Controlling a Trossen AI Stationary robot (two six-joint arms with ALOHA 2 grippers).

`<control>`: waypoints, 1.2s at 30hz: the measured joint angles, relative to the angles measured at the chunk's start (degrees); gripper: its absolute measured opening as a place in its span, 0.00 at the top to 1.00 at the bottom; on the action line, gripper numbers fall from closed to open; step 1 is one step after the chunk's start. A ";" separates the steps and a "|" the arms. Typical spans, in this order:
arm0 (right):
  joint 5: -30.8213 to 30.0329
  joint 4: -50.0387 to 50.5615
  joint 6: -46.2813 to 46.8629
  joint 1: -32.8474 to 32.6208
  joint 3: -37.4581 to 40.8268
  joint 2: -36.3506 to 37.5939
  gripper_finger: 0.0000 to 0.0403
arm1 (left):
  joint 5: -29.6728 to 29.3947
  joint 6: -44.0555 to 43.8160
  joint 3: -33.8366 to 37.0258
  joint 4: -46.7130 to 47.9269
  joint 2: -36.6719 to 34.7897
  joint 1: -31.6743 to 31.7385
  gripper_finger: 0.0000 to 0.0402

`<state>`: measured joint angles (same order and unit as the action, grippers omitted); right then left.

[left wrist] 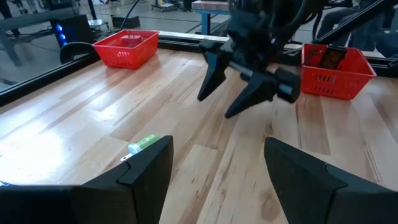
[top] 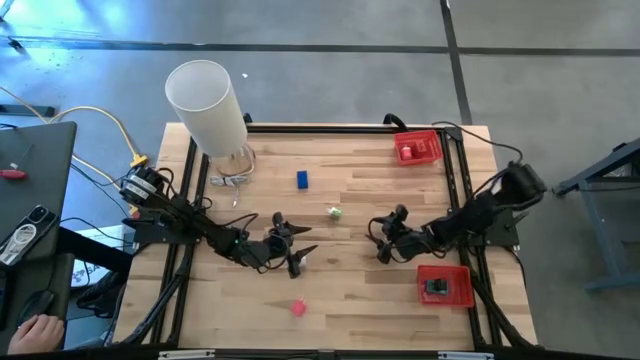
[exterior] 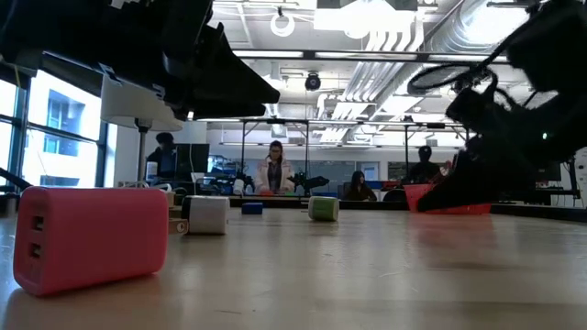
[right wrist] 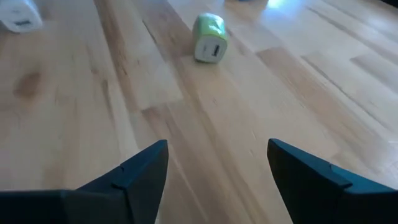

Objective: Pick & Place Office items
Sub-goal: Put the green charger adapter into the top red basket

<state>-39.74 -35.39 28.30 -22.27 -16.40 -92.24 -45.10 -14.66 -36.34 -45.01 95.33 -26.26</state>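
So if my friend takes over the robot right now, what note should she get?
Left pincer: open, empty, mid-table.
Right pincer: open, empty, facing the small green-and-white plug block.
Loose: green block, small blue block, small pink plug block.
Done: a black piece lies in the near red plastic tray; something sits in the far red tray.
Left: tray the loose ones.

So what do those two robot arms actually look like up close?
Both are dark, nearly black, jointed arms with black cables looping along them. The left arm and the right arm each end in a claw with two flat, wedge-shaped black fingers: the left claw and the right claw. No markings can be made out on them.
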 joint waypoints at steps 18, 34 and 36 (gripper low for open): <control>7.83 -30.77 -8.68 7.12 -0.05 -20.82 0.35 | 0.49 -3.02 0.00 -0.01 0.02 1.07 0.39; 19.93 -27.25 -16.68 16.02 -5.99 -21.53 0.35 | 0.59 -3.41 0.00 0.00 0.02 1.03 0.39; 21.09 -26.28 -17.62 16.88 -6.81 -21.53 0.35 | 0.59 -3.41 0.00 0.01 0.02 1.03 0.39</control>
<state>-18.65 -61.66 10.68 -5.39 -23.20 -113.78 -44.52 -18.06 -36.34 -45.01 95.35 -25.23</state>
